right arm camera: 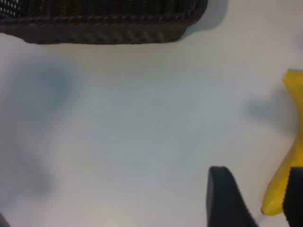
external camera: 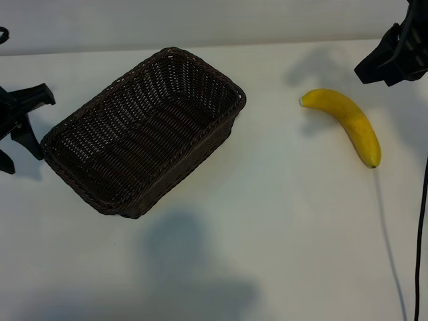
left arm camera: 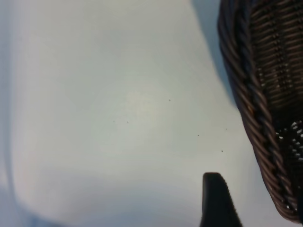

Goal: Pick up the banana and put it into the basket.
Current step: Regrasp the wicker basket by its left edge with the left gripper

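Banana (external camera: 348,124) untouched on table (external camera: 281,227), right claw (right arm camera: 258,198) apart beside it, left claw (external camera: 17,124) apart near basket (external camera: 144,130).

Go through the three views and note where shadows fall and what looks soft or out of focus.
Exterior view: sharp; soft shadows lie on the table below the basket and above the banana. Left wrist view: basket rim fairly crisp, end effector fingertip soft. Right wrist view: mostly sharp, banana clear-edged, grey shadow at one side.

Both arms are running off the exterior view's edges — the left gripper (external camera: 17,127) partly cropped. In the right wrist view the banana (right arm camera: 289,156) is being cut off, part of it hidden behind a dark fingertip (right arm camera: 294,196).
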